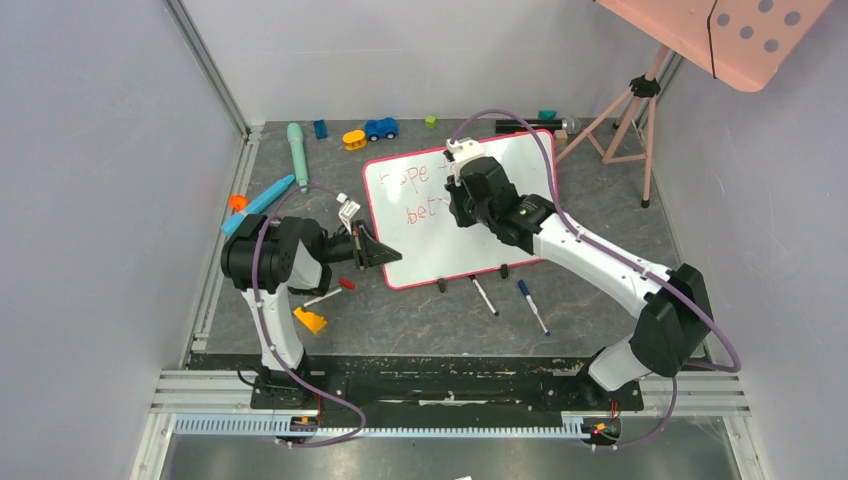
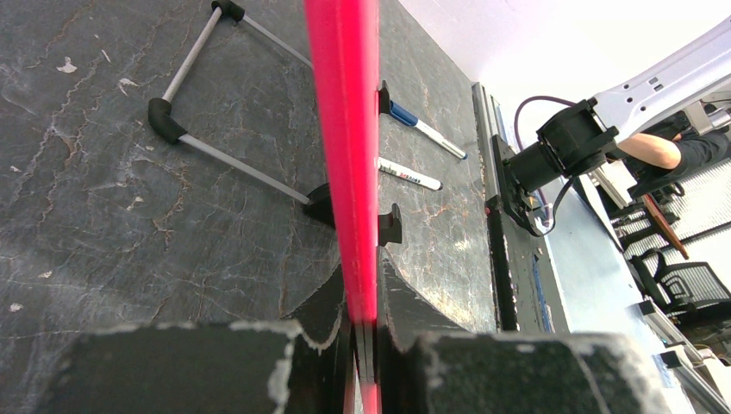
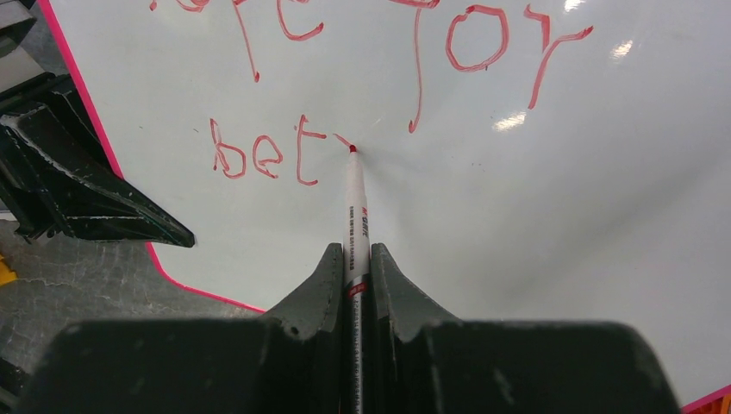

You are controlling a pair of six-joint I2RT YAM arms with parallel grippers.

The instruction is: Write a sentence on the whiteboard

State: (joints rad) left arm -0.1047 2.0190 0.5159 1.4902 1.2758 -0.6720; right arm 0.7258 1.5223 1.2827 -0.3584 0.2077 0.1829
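Observation:
The whiteboard (image 1: pixel 430 245), white with a thin red-pink frame and small black feet, stands tilted mid-table. My left gripper (image 1: pixel 385 253) is shut on its left frame edge (image 2: pixel 345 155). My right gripper (image 1: pixel 460 175) hovers over the board face (image 3: pixel 560 198), shut on a white marker (image 3: pixel 357 216) whose red tip touches the board. The sentence (image 3: pixel 362 86) reads in red roughly "hope for" on the upper line, and "bet" plus a fresh stroke below. In the top view my right arm hides only part of the writing (image 1: pixel 415 190).
Two markers (image 1: pixel 484 296) (image 1: pixel 532 305) lie in front of the board. Toys sit around: a teal stick (image 1: pixel 297 155), blue car (image 1: pixel 381 128), yellow piece (image 1: pixel 309 320), orange and blue items (image 1: pixel 255 205). A pink perforated panel (image 1: pixel 740 30) on a tripod stands back right.

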